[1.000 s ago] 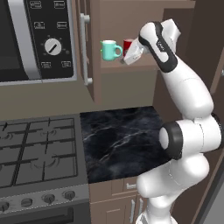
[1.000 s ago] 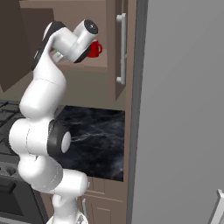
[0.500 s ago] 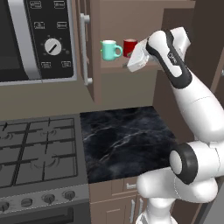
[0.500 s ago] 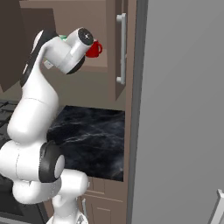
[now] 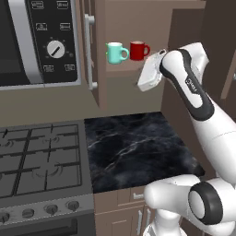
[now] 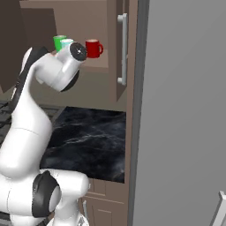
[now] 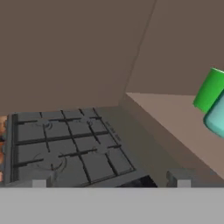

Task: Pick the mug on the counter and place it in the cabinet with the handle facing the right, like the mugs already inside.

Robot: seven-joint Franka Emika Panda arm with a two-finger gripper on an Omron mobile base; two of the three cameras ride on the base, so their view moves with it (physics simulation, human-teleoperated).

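The teal mug [image 5: 116, 52] stands on the open wall cabinet's shelf [image 5: 133, 67], loop handle [image 5: 125, 54] turned right like the red mug [image 5: 138, 50] just beside it; a green mug [image 6: 58, 42] sits behind. The placing looks done. The gripper [image 7: 111, 178], jaws wide apart and empty, hangs in front of the shelf, over the bare black marble-look counter [image 5: 138, 147]. Microwave [image 5: 41, 41] button labels are too small to read.
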